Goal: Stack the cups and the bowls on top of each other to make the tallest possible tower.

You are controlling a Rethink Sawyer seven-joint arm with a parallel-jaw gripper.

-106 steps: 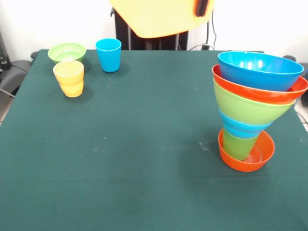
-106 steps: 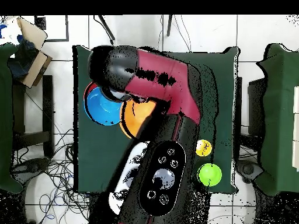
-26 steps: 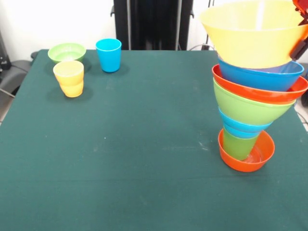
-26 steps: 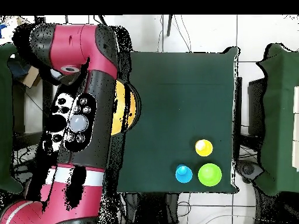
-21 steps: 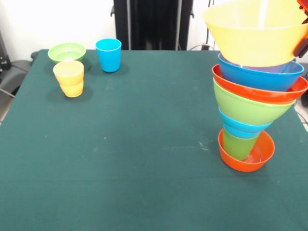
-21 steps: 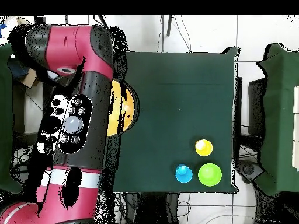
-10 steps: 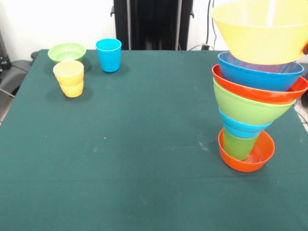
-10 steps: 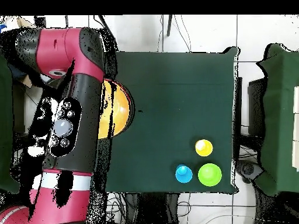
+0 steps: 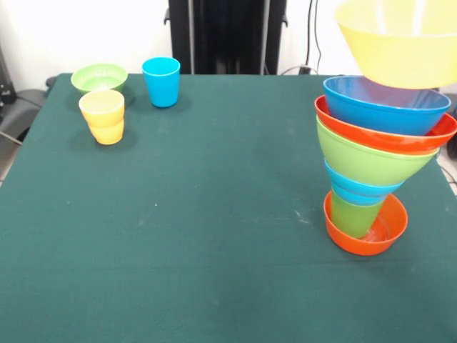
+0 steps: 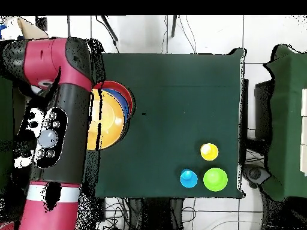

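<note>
Seemingly unsupported, yellow bowl above tower.

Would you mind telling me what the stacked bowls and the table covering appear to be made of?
The bowls in the tower and the yellow bowl above it look like glossy moulded plastic: saturated colours, soft highlights along thin rims. The table covering looks like matte dark green cloth, probably felt: no shine, faint lint specks.

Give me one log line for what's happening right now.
yellow bowl held above tower, off to one side | gripper hidden | blue cup, yellow cup, small green bowl unstacked
</note>
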